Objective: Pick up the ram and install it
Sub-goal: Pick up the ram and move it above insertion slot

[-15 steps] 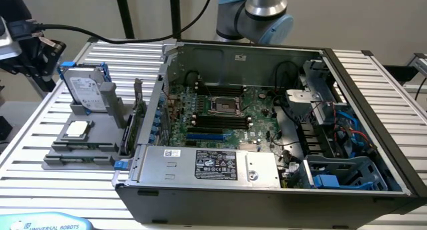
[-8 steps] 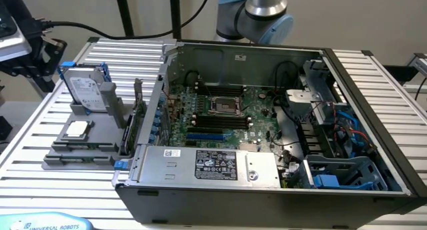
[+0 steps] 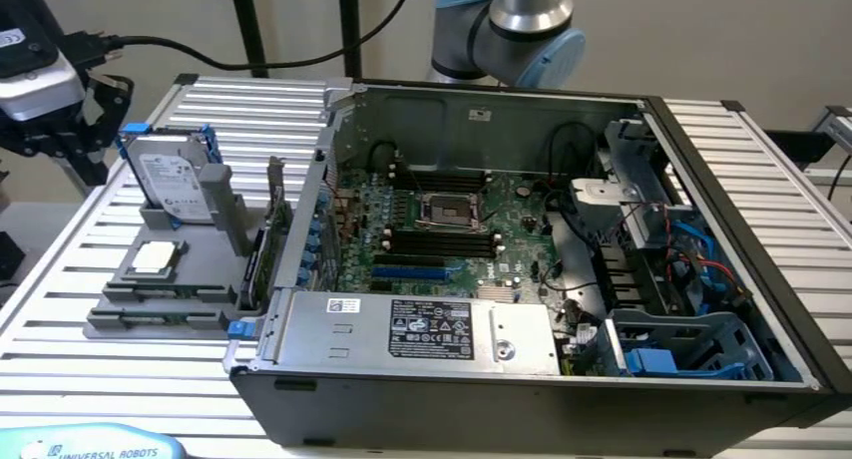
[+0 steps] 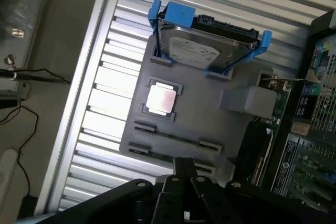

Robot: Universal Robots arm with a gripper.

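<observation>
The claw (image 4: 185,167) is clenched with nothing in it and hangs near the grey holder (image 4: 210,114) on the slatted table (image 3: 80,379). The ram (image 4: 176,136) sits in the holder's slot, just beside the processor chip (image 4: 160,98) and outside the open computer case (image 3: 466,399).

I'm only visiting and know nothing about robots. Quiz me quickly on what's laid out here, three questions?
1. True or false: the gripper is holding the ram.
2. Which part stands upright in the gray holder, in blue brackets? A) ram B) hard drive C) processor
3. Fill in: on the gray holder, the processor lies between the hard drive and the ____.
Key: 1 false, the ram lies in the gray holder; 2 B; 3 ram.
</observation>
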